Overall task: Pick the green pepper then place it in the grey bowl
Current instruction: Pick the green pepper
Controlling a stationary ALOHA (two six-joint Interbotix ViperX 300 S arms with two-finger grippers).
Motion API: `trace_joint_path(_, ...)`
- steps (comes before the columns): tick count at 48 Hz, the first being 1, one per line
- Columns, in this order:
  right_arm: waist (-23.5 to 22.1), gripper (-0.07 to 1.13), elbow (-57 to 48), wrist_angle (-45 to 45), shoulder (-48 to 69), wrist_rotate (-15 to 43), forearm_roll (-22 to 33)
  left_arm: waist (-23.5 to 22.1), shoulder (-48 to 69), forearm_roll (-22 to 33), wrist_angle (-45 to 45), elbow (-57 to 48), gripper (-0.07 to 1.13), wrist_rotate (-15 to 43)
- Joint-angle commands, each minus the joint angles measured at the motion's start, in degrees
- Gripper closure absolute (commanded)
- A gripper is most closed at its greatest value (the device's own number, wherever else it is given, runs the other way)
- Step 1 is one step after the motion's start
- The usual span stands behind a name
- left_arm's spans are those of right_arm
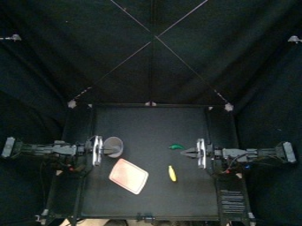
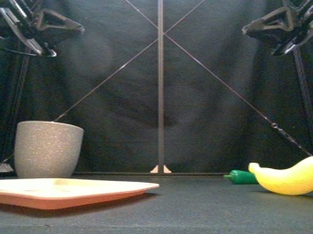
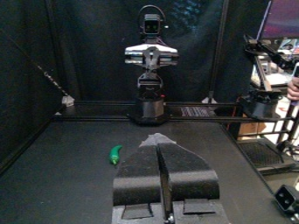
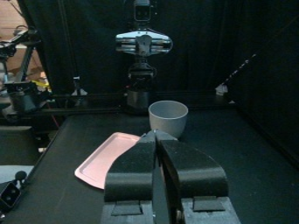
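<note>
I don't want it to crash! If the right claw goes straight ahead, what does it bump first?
Probably the grey cup, which stands straight ahead of the right claw. The pink tray lies off to one side. Depth is hard to judge.

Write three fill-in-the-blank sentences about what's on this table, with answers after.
On the black table, the tall grey speckled cup stands in the ____ half, behind the flat pink tray.
The small green toy pepper lies behind the yellow toy ____.
The left gripper and the right gripper are both ____, holding nothing.
Missing words: left; banana; shut.
</note>
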State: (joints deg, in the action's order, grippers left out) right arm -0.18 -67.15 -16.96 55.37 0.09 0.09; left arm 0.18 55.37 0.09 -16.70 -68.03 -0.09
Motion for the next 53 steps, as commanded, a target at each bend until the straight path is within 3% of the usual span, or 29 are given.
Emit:
trace_joint_path(1, -1.9, 0.91, -0.4, 0.8, -1.4, 0.2, -0.4, 0.4, 0.0, 0.1, 0.5, 1.4, 0.97, 0.2)
trace_joint_path(15, -12.0, 0.72, -0.6, 10.5, -8.5, 2.2, -2.7, 1.1, 0.2, -0.2, 0.5, 1.0, 0.96, 0.4)
trace_joint_path(21, -14.5, 0.54, -0.5, 12.1, -12.9, 2.2, -3.5, 2.0, 0.2, -0.2, 0.6, 0.6, 0.96, 0.4)
trace_joint_path(29, -14.9, 0.24, 0.1, 11.4, -17.6, 2.2, -3.5, 2.7, 0.2, -0.2, 0.6, 0.5, 0.96, 0.4)
trace_joint_path(34, -14.7, 0.12, -0.2, 11.1, -20.0, 2.3, -3.6, 2.8, 0.2, -0.1, 0.5, 0.5, 0.96, 0.4)
trace_joint_path(43, -14.7, 0.10, 0.0, 11.0, -25.0, 2.1, -6.2, 2.9, 0.2, -0.1, 0.5, 0.3, 0.96, 0.4)
trace_joint_path(53, -15.5, 0.10, 1.2, 10.8, -32.8, 1.7, -3.0, 2.9, 0.2, 0.0, 0.5, 0.0, 0.96, 0.3)
